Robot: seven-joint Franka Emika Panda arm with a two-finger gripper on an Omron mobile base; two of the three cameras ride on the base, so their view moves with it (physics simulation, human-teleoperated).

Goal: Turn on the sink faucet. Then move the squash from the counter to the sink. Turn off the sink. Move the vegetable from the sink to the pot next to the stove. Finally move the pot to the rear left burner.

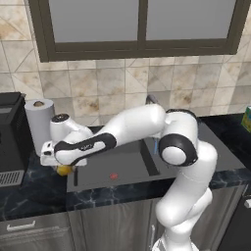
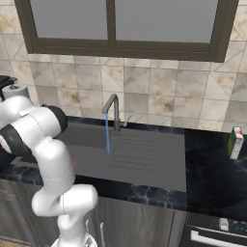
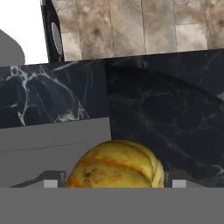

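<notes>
The yellow squash (image 3: 116,162) sits between my gripper's (image 3: 113,181) two fingertips, which press wide apart against its sides. In the left base view the gripper (image 1: 61,166) points down at the squash (image 1: 64,170), low over the black counter (image 1: 29,193) at the left edge of the sink (image 1: 130,164). The sink faucet (image 2: 114,110) stands behind the basin. A thin blue stream of water (image 2: 107,136) runs from its spout into the sink (image 2: 84,144).
A paper towel roll (image 1: 39,122) and a black appliance (image 1: 11,137) stand left of the hand. The ribbed drainboard (image 2: 147,154) lies right of the basin. A small carton (image 2: 235,142) stands on the right counter. The stove's front (image 2: 217,231) shows at lower right.
</notes>
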